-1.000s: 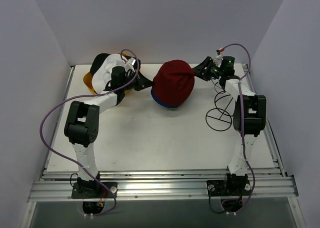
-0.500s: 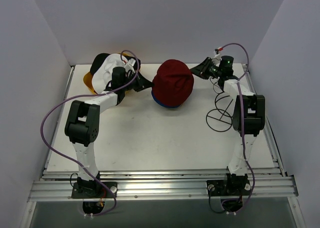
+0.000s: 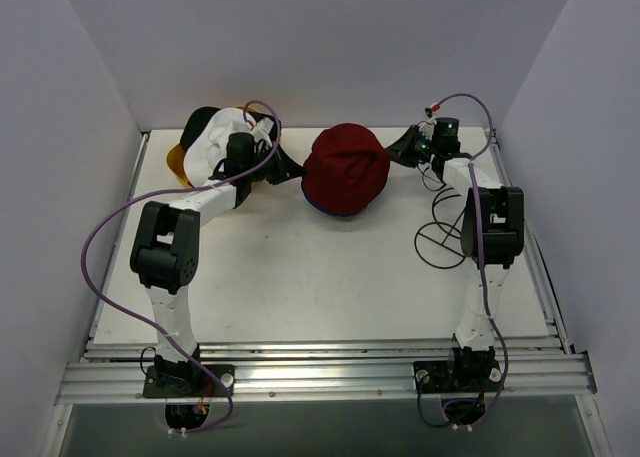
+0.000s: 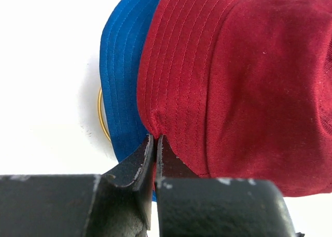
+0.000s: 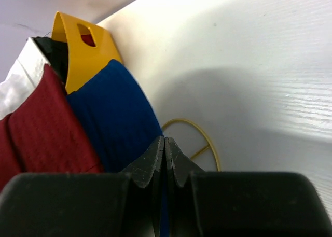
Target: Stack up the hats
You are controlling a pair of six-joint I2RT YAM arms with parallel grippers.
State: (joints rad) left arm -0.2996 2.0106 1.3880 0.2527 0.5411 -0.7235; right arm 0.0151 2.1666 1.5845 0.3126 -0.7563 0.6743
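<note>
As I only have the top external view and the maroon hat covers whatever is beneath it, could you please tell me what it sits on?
Observer: The left wrist view shows the blue hat under the maroon hat, with its brim sticking out on one side.
Operator: Thank you. Is anything beneath the blue one?
Observer: Yes, a yellow wire ring peeks out from under its brim.
Operator: And are the end effectors closed?
Observer: Both are shut, the left end effector at the maroon brim's edge and the right end effector against the blue brim. I cannot tell whether either pinches fabric.
</note>
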